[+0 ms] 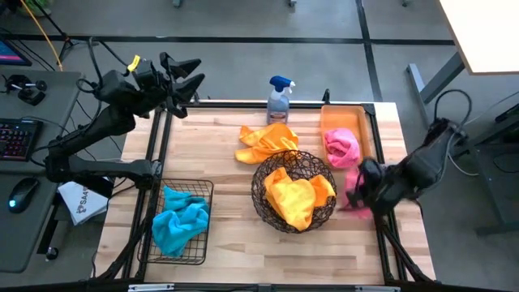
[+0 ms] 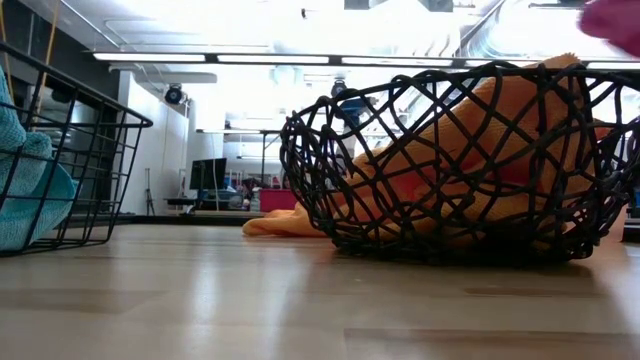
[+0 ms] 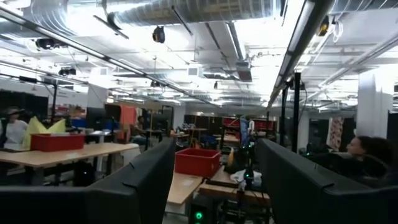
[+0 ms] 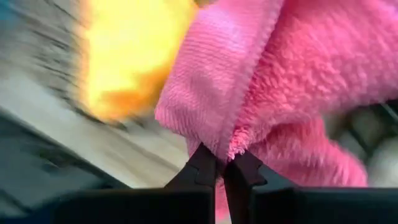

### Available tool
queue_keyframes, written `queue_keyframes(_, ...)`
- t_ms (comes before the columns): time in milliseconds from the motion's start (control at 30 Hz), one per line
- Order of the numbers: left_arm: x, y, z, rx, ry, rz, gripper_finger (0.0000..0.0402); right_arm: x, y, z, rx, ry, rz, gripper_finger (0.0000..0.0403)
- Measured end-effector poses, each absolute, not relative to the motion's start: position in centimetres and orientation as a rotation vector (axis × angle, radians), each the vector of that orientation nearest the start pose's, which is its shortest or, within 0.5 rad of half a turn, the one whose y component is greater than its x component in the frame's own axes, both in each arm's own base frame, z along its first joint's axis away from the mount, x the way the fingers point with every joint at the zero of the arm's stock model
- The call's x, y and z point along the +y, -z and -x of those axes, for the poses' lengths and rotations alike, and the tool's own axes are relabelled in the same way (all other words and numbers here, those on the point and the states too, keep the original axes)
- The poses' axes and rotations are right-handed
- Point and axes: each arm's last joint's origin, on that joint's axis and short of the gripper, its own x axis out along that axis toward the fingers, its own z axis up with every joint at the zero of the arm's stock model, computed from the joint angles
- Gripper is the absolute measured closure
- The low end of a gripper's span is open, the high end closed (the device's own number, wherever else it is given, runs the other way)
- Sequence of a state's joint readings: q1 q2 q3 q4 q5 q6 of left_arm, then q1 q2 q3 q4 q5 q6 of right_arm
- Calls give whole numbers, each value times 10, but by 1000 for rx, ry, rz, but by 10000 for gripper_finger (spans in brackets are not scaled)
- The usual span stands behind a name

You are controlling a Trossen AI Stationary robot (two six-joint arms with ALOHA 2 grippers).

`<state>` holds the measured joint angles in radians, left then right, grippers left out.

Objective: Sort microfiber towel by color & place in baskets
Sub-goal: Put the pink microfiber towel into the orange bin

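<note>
The right gripper (image 4: pixel 221 163) pinches a pink towel (image 4: pixel 292 81) by its hemmed edge, fingers nearly closed, at the high view's right – just below the orange tray (image 1: pixel 366 122). Soft, light, floppy – it drapes, so an edge or bunched fold suits. The left gripper (image 1: pixel 185 77) waits spread at upper left, empty.

No text, brand, number or sign could be read anywhere. The spray bottle (image 1: pixel 280 100) behind the round woven basket (image 1: pixel 293 191) carried a label, but its print was too small to make out. A white sheet or box (image 1: pixel 81 201) off the table's edge, left of the black wire basket (image 1: pixel 180 223), bore dark lettering too small and skewed to read. The keyboard (image 1: pixel 18 138) farther left of that basket showed no readable key marks.
</note>
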<state>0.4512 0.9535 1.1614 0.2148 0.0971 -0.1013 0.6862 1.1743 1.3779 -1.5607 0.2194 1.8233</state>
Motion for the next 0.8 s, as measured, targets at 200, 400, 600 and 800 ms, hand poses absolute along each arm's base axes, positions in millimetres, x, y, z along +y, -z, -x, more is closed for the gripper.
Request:
queue_keyframes(200,81,-466,-165,-412,-350,-18,183,52,-335,-139,918,982,-854,402)
queue_keyframes(400,85,-467,-163,-415,-375,-22,183,8,-287,-142,926,1298,-671,402)
queue_keyframes(600,88,-467,-161,-419,-400,-25,183,-29,-286,-146,741,1458,-527,403)
queue_keyframes(800,88,-467,-161,-419,-402,-25,183,-59,-306,-155,627,1504,-351,403)
